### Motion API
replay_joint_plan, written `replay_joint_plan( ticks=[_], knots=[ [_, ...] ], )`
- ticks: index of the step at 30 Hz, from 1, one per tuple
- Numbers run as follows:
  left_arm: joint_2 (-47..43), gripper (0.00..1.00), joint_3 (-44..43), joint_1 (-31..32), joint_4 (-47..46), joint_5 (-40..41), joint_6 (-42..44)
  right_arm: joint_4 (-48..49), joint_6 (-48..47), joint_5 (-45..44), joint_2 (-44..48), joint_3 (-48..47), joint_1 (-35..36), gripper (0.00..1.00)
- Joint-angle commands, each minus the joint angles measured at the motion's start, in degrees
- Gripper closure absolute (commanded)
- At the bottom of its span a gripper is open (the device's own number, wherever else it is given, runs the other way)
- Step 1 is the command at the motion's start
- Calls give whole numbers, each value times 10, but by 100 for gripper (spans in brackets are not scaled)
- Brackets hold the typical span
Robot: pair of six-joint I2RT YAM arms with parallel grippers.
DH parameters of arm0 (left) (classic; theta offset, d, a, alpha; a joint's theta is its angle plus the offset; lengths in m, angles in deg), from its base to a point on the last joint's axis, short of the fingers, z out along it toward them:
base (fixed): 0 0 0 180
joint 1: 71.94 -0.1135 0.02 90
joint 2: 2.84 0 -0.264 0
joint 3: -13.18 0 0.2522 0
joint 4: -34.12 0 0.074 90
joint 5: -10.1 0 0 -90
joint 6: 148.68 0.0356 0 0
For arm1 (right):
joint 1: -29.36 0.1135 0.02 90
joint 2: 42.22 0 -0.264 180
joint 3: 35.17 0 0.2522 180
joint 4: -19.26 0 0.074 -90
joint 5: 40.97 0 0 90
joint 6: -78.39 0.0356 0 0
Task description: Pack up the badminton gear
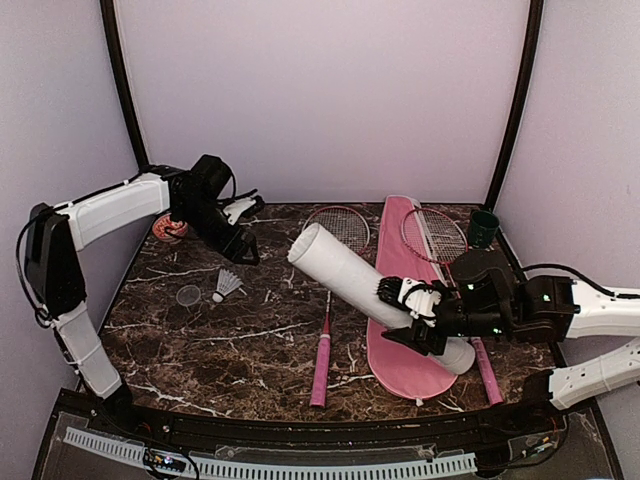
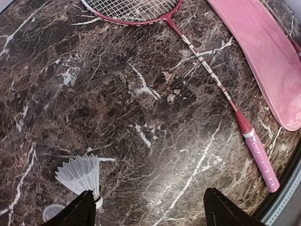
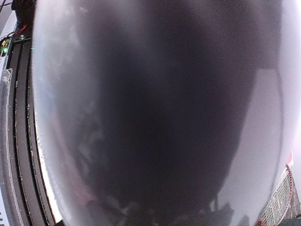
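Observation:
My right gripper (image 1: 420, 310) is shut on the long white tube (image 1: 345, 270), holding it tilted over the pink bag (image 1: 400, 365) with its open mouth raised toward the left. The tube's wall (image 3: 155, 113) fills the right wrist view and hides the fingers there. One shuttlecock (image 1: 226, 286) lies on the table; my left gripper (image 1: 240, 250) hovers open just behind it, and its left finger stands beside the shuttlecock (image 2: 80, 173) with nothing between the jaws. A red racket (image 1: 321, 365) lies at the centre, its shaft (image 2: 211, 75) running diagonally. A second racket (image 1: 435, 235) rests along the bag's right side.
A small dark green cup (image 1: 484, 228) stands at the back right corner. A clear round lid (image 1: 188, 295) lies left of the shuttlecock, and a red round object (image 1: 170, 228) sits at the back left. The table's front edge (image 2: 287, 202) runs close to the racket handle.

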Motion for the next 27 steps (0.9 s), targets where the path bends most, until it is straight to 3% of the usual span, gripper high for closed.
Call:
replay_joint_plan(
  ticks=[1,8,16,22,27],
  knots=[
    [72,18,-75,-6,91,10,105,30,11,5,12,-7,2,71],
    [133,19,-98,-6,89,44,184,31,14,4,24,-3,1,71],
    [189,21,-105,-6,105,99,204,32,13,2,22,-1,1,71],
    [188,28,-96,-6,108,126,210,32,13,-1,23,0,2,71],
    [183,40,-88,-6,114,148,204,31,13,-2,21,-1,1,71]
  ],
)
